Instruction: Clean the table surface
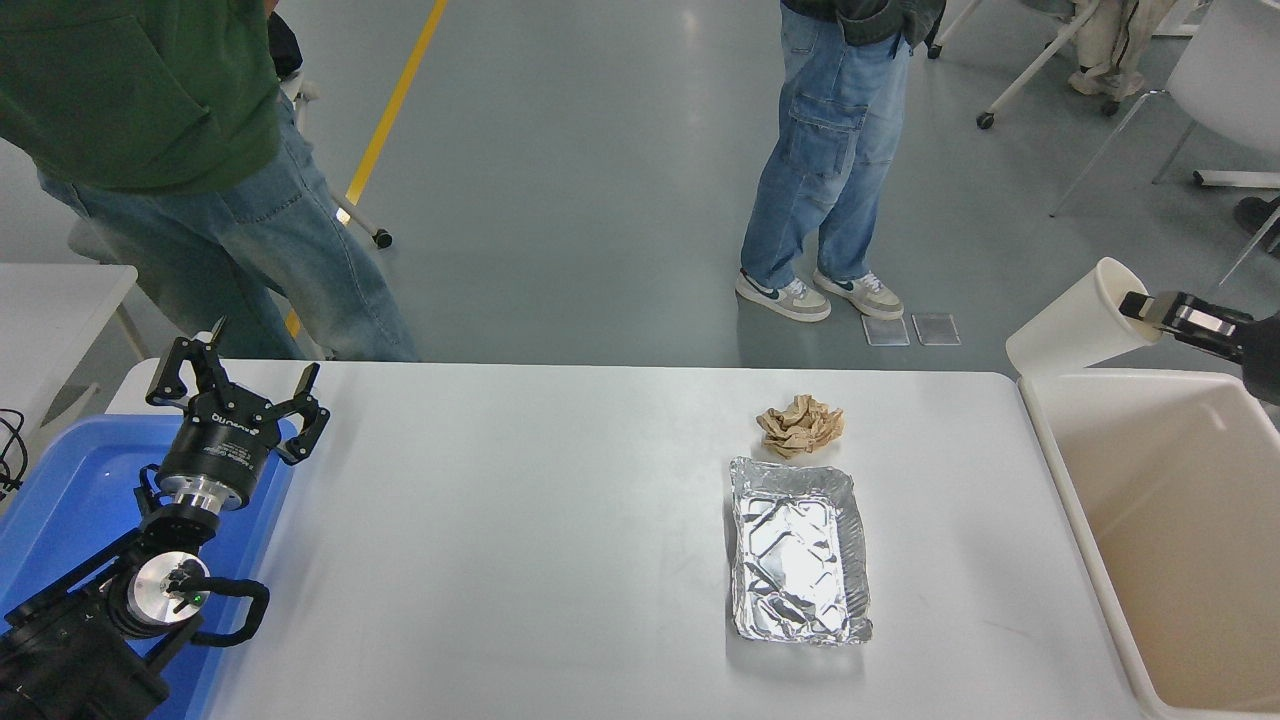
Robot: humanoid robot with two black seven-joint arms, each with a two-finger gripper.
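The white table surface [520, 520] fills the middle of the head view. On it lie a crumpled brown paper ball [800, 424] and, just in front of it, a foil tray [797, 548]. My right gripper [1140, 304] is shut on the rim of a white paper cup [1075, 325], holding it tilted in the air at the far right, above the far left corner of the beige tub [1085, 520]. My left gripper [235, 380] is open and empty, parked at the lower left over the blue bin [70, 490].
Two people in jeans stand at the table's far side, one at the top left [180, 150], one near the top middle [830, 160]. A smaller white table [50, 300] shows at the left edge. Chairs stand at the top right.
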